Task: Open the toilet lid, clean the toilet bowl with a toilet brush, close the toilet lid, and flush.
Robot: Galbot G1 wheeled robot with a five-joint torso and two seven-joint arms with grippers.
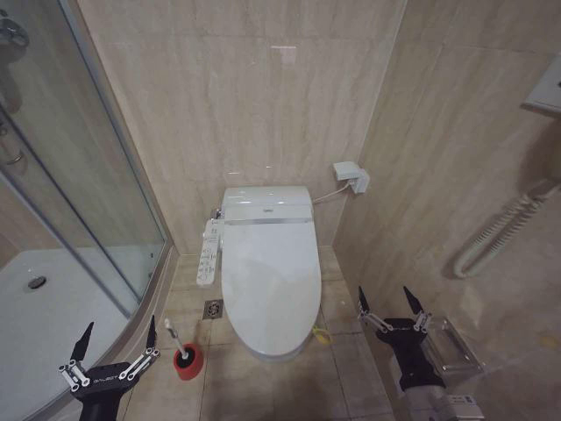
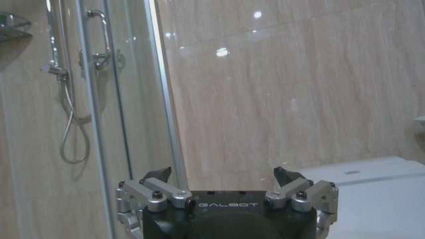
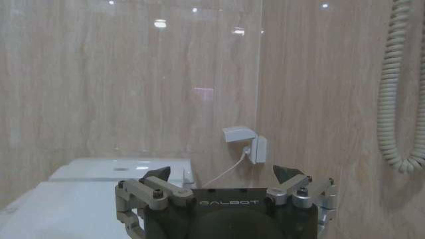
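The white toilet lid [image 1: 270,279] lies shut over the floor toilet in the middle of the head view, so the toilet bowl is hidden. The toilet brush [image 1: 173,338] stands tilted in its small red cup [image 1: 186,361] on the floor to the left of the toilet. My left gripper [image 1: 118,339] hangs open at the lower left, just left of the brush and apart from it. My right gripper [image 1: 392,303] is open at the lower right, beside the toilet's right side. Both hold nothing. The left wrist view shows the left gripper [image 2: 224,175], the right wrist view the right gripper [image 3: 223,172].
A long white button panel [image 1: 209,252] runs along the toilet's left side. A curved glass shower door [image 1: 96,210] and white shower tray [image 1: 44,316] fill the left. A wall socket box [image 1: 351,175], a coiled cord [image 1: 504,232] and a paper holder [image 1: 456,346] are on the right.
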